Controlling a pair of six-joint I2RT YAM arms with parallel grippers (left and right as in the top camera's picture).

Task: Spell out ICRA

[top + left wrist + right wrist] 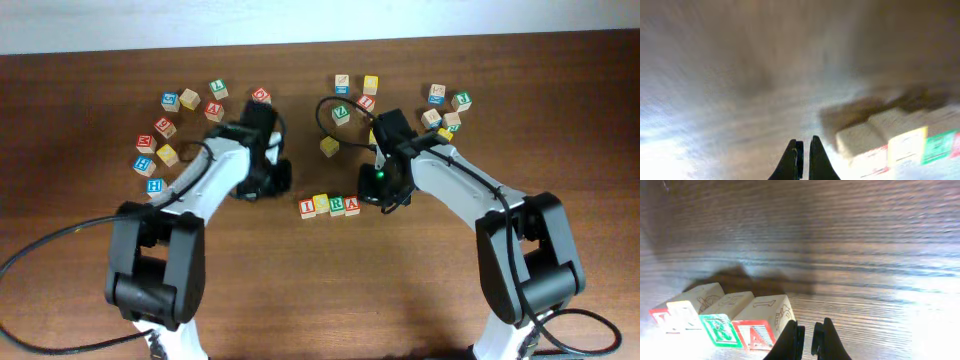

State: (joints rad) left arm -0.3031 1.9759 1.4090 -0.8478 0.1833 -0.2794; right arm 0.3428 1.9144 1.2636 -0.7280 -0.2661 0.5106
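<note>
Overhead, you see the ICRA cubes (329,206) touching in a row at frame centre, faces up so the word reads. Your left gripper (804,152) and right gripper (809,335) flank it, fingers together, empty.

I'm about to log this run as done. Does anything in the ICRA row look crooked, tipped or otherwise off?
Yes, the yellow C sits slightly farther back than the red I. The red I, yellow C, green R and red A sit side by side in one row, in order, none tipped. Spare cubes lie scattered farther back.
</note>
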